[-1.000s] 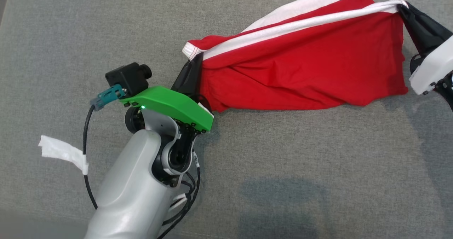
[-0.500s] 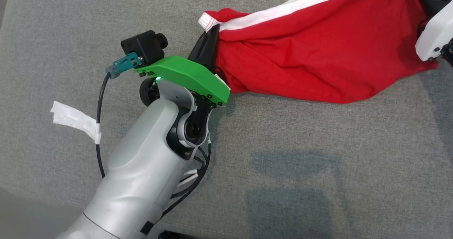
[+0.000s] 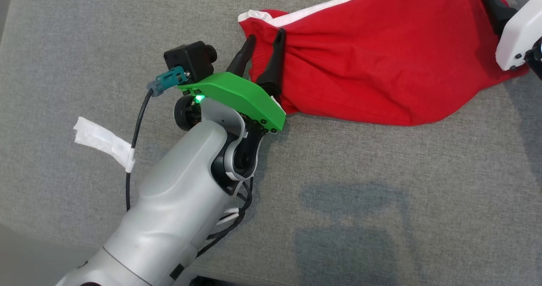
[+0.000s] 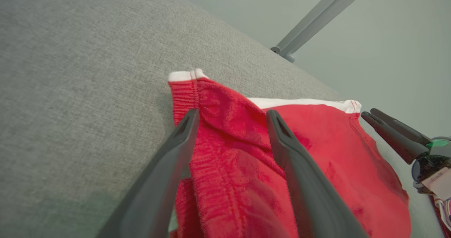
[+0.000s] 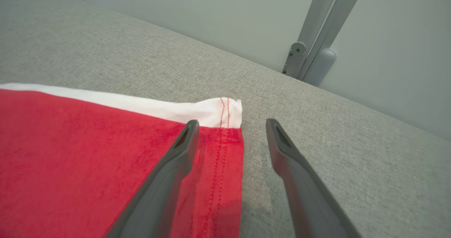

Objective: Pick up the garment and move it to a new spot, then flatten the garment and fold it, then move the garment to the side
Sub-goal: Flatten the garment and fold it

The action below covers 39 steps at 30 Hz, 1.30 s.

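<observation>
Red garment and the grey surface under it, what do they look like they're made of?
Red garment: soft knit fabric, probably cotton jersey, with a matte finish. It drapes in loose wrinkles and shows a gathered elastic band, stitched hems and white trim.
Grey surface: woven, upholstery-like cloth, matte, with a fine heathered weave. What lies beneath it cannot be told.

Head cam: high, looking steeply down on grey padded surface point(image 3: 381, 193). Left wrist cam: low, very near, sighting along left gripper point(image 4: 232, 114) over garment point(image 4: 345, 153) toward right gripper point(image 4: 369, 112). Right wrist cam: low, near, facing wall point(image 5: 211, 16). Garment shared by all views.
</observation>
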Tool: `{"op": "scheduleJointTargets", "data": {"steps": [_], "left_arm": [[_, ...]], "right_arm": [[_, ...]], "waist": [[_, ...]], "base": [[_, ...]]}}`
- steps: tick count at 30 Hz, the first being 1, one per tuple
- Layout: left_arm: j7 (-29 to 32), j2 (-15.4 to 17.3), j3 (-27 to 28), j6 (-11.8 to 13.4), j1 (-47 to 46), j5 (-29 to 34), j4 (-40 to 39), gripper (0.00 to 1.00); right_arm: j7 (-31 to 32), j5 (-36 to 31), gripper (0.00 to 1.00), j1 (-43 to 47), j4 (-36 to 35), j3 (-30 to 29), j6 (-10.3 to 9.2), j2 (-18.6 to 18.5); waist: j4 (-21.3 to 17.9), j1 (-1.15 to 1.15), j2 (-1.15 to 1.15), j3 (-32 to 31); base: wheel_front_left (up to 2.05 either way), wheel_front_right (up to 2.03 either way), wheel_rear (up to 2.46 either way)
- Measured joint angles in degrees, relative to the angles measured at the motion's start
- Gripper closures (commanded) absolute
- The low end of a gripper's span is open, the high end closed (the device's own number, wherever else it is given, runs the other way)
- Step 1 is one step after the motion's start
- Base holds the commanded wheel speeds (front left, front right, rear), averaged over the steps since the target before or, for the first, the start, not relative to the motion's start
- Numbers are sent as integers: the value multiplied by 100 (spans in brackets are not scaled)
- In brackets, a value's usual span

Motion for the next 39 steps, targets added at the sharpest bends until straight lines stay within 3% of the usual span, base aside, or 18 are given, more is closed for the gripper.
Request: {"op": "scheduleJointTargets", "data": {"steps": [5, 11, 16, 22, 24, 31, 39], "left_arm": [[-300, 435, -58, 153, 365, 403, -632, 0], [-442, 932, -68, 642, 1413, 1384, -1712, 0], [-464, 836, 328, 849, 2309, 2381, -2254, 0], [-464, 448, 655, 576, 2943, 3064, -2256, 0], [-464, 353, 787, 487, 3060, 3206, -2202, 0], [-464, 255, 1183, 135, 3449, 3729, -1998, 0], [-464, 365, 1541, -79, 3919, 4055, -1818, 0]], "right_arm": [[154, -26, 0, 113, -88, -249, 0, -67], [921, 16, 0, 426, -354, -459, -1, 37], [1437, -171, 0, 612, -325, -740, -1, 229], [2219, -372, 0, 854, -302, -1061, -19, 402], [2305, -374, 100, 973, -357, -1179, -26, 500], [2137, -267, 100, 1510, -561, -1547, -3, 886], [1685, -107, 100, 2224, -735, -2205, 1, 1087]], "waist": [[-72, 0, 0, -106], [-141, 0, 0, -207], [-7, 0, 0, -200], [210, 0, 0, -247], [238, 0, 0, -307], [73, 0, 0, -556], [-531, 0, 0, -944]], "base": [[0, 0, 0], [0, 0, 0], [0, 0, 0], [0, 0, 0], [0, 0, 0], [0, 0, 0], [0, 0, 0]]}}
